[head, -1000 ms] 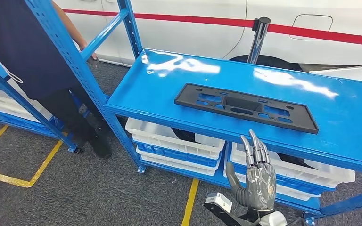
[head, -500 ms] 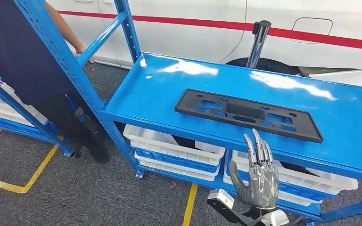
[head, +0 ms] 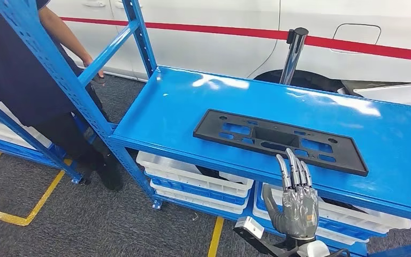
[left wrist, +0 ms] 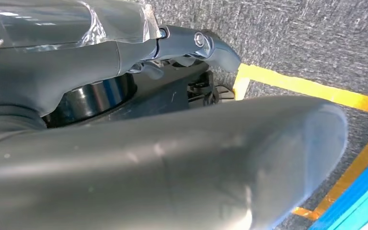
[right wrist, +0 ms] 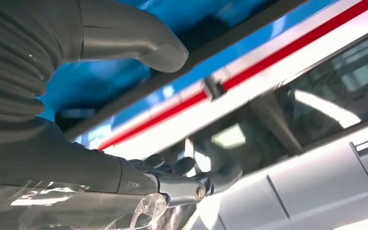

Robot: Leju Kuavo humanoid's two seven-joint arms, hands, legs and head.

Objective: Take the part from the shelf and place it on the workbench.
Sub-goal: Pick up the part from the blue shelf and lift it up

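The black licence-plate bracket [head: 280, 141] looks light, stiff and thin — best taken by its near long edge. The right hand [head: 294, 201] hovers released, fingers extended; I cannot tell the left hand's [left wrist: 163, 163] state.

blue upright [head: 59, 75] left of part [head: 278, 140], open shelf top [head: 171, 107]

A blue metal shelf [head: 155, 115] stands on grey carpeted floor [head: 85, 219]. A flat black part [head: 278, 140] lies on its glossy top level; white bins [head: 192, 166] sit stacked on the level beneath.
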